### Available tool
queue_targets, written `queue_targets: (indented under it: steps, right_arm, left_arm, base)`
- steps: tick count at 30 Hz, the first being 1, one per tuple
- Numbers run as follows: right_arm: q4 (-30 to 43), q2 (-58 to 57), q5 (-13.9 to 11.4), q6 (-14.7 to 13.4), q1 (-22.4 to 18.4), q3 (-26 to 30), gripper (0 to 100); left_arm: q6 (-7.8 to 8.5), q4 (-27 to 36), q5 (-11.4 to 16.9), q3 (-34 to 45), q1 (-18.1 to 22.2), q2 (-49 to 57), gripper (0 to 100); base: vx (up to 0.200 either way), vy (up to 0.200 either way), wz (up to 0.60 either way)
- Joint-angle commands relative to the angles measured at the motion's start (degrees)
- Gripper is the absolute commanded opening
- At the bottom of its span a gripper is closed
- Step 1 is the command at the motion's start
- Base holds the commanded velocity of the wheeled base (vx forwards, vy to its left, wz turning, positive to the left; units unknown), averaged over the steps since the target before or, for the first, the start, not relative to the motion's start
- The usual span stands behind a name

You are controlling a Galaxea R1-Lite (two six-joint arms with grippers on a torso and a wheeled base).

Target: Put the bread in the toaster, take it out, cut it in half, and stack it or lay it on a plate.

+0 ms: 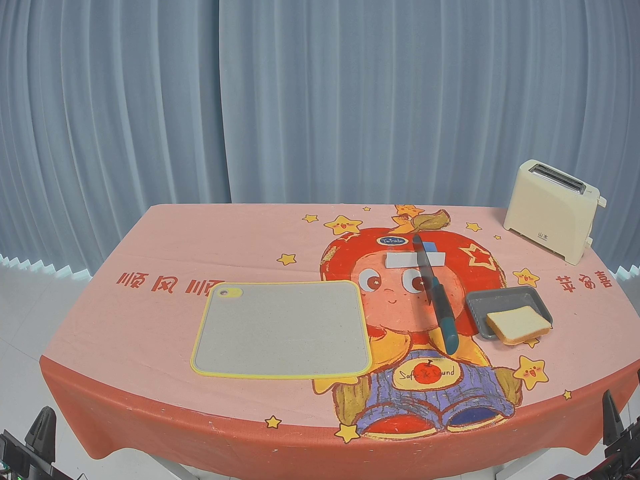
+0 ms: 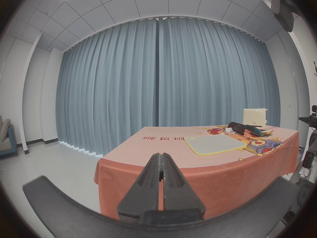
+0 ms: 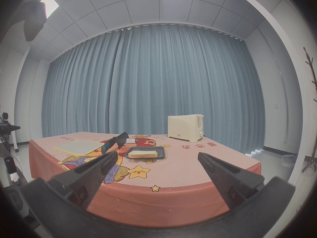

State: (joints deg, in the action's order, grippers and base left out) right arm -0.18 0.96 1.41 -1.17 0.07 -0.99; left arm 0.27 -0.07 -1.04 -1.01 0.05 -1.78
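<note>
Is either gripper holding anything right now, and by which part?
Nothing is held. The left gripper is shut and empty, the right gripper open and empty. The bread lies in the tray, the knife beside it.

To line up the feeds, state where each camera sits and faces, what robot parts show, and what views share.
Left wrist view: low off the left front corner of the pink cloth-covered table, facing across it; shut left gripper in front.
Right wrist view: low off its right front edge, facing across it; open right gripper.
Head view: high, looking forward and down; gripper tips at the lower corners.
Shared: cream toaster, yellow-rimmed grey cutting board.
</note>
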Motion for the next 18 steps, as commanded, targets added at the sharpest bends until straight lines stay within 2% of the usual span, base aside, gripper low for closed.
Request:
queue_targets:
  steps: [1,18]
  right_arm:
    - [0.0,-1.0,0.0,-0.1,0.0,1.0,100]
    - [0.0,-1.0,0.0,0.3,0.0,1.0,100]
  left_arm:
    - [0.0,0.0,0.0,1.0,0.0,-0.1,0]
    - [0.0,0.0,0.0,1.0,0.0,-0.1,0]
  base:
    - [0.0,0.0,0.0]
    - [0.0,0.0,0.0]
